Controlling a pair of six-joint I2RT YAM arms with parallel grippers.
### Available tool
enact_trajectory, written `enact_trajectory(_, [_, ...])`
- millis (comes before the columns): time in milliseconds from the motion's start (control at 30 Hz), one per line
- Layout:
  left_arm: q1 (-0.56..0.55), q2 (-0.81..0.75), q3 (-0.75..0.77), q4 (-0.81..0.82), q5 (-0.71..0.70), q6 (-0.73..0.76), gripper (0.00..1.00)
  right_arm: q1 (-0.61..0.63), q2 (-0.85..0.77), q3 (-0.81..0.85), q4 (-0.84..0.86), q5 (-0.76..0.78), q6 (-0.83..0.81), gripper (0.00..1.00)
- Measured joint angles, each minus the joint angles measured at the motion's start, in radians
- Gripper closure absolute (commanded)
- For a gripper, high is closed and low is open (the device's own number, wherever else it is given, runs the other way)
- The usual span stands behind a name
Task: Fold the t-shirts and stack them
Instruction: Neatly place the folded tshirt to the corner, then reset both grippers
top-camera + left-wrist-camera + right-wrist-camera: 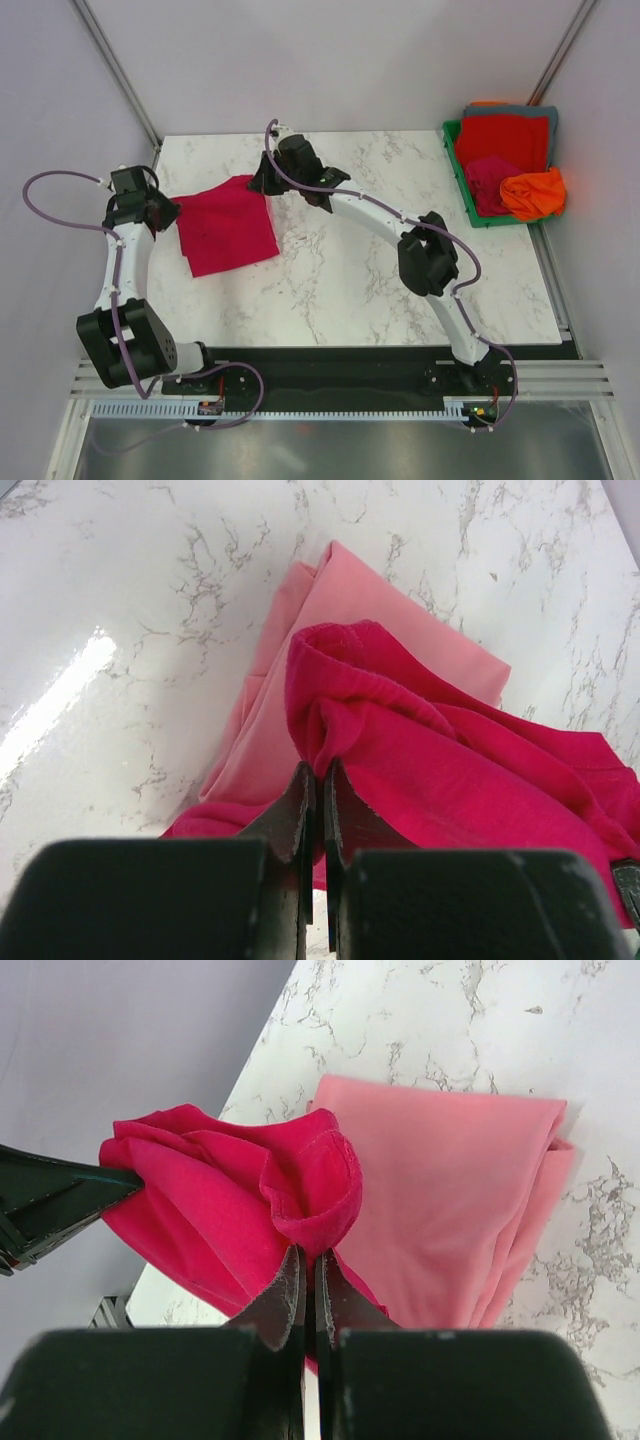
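left hand (172, 211) clenching the left edge of crimson t-shirt (226, 228), right hand (260, 183) reaching across on an extended arm, pinching its far right corner, shirt held up over left of surface (400, 290), covering folded light pink t-shirt (450, 1180)

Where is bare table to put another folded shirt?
Bare table lies in front of the crimson t-shirt, and between the right arm and the green bin. Crowded: back left, where the left gripper and right gripper hold it over the pink t-shirt.
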Motion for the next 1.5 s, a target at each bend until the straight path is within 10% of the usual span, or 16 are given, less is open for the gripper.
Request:
enact_trajectory(300, [0.008, 0.175, 0.085, 0.091, 0.03, -0.002, 0.92, -0.031, 0.134, 0.168, 0.0, 0.008, 0.011, 0.95])
enact_trajectory(333, [0.008, 0.214, 0.101, 0.105, 0.039, -0.002, 0.86, -0.037, 0.151, 0.179, 0.011, 0.01, 0.018, 0.87])
enact_trajectory(367, [0.008, 0.264, 0.128, 0.117, 0.05, -0.002, 0.43, -0.044, 0.166, 0.185, 0.029, 0.011, 0.027, 0.42])
enact_trajectory(433, [0.008, 0.366, 0.175, 0.155, 0.074, -0.005, 0.31, -0.057, 0.201, 0.193, 0.069, 0.018, 0.044, 0.02])
enact_trajectory(767, [0.006, 0.486, 0.181, 0.203, 0.126, -0.03, 0.17, -0.132, 0.195, 0.028, 0.138, 0.07, 0.018, 0.02])
enact_trajectory(1100, [-0.055, -0.023, 0.032, 0.235, 0.146, -0.029, 0.17, -0.161, -0.351, -0.554, 0.19, 0.069, -0.117, 0.02])
enact_trajectory(1500, [-0.332, -0.268, -0.178, 0.235, 0.151, -0.032, 0.19, -0.356, -0.933, -1.088, 0.22, 0.097, -0.154, 0.02])
